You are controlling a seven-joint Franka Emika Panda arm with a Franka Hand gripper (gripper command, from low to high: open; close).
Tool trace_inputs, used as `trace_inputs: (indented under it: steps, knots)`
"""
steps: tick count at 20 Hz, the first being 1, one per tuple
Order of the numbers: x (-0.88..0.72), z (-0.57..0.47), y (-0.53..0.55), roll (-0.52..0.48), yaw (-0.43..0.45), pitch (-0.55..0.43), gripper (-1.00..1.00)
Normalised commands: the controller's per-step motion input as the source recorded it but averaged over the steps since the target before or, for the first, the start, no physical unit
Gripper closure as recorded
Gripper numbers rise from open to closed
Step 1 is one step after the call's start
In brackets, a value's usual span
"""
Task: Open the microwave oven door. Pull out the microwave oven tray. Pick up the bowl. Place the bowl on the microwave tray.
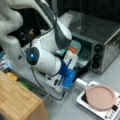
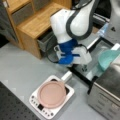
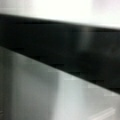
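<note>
Bowl (image 2: 108, 58) shows teal in both front views; wrist view shows neither it nor gripper; grip unreadable.

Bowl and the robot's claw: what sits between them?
In a front view, only the open microwave oven door's glass lies between the gripper, just above it, and the bowl.

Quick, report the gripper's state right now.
Gripper: low over the open oven door, beside the bowl; it holds nothing that shows.
</note>
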Motion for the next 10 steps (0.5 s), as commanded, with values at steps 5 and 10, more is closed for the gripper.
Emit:
trace_inputs:
  steps: [5, 10]
  knots:
    - [0.13, -0.02, -0.07, 0.191, -0.012, 0.013, -1.0]
    - [0.13, -0.02, -0.07, 0.19, -0.012, 0.013, -1.0]
